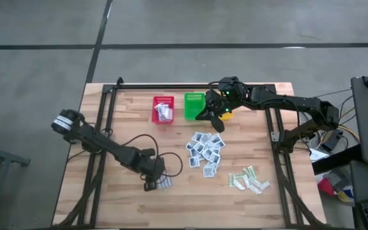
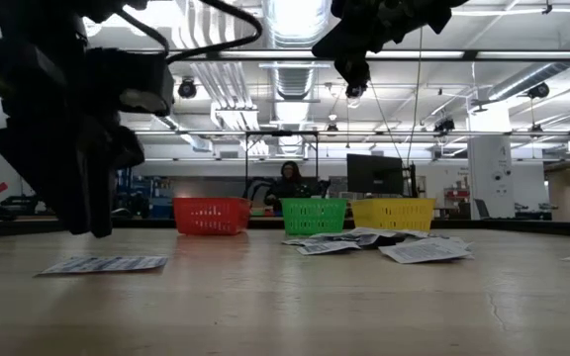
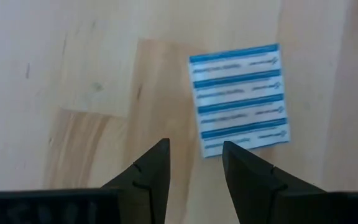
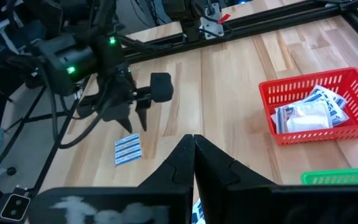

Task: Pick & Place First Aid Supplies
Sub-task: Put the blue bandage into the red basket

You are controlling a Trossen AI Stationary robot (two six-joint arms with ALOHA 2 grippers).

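A row of oblong white packets with blue stripes (image 3: 240, 99) lies flat on the wood near the table's near edge (image 1: 165, 183). My left gripper (image 3: 194, 158) hovers just left of it, open and pointing down, with the packets beside one fingertip (image 4: 127, 150). My right gripper (image 4: 194, 149) is shut and raised above the green basket (image 1: 194, 105) and the yellow basket (image 1: 226, 115); I see nothing between its fingers. Small square white-blue packets (image 1: 204, 151) lie heaped at mid-table, and pale green-beige strips (image 1: 249, 179) lie nearer the right.
The red basket (image 1: 163, 108) holds several white-blue packets (image 4: 309, 115). In the low view the red (image 2: 211, 215), green (image 2: 314, 215) and yellow baskets (image 2: 394, 213) stand in a row at the far side. A black frame rail (image 1: 171, 85) runs along the far edge. A person sits beyond the table.
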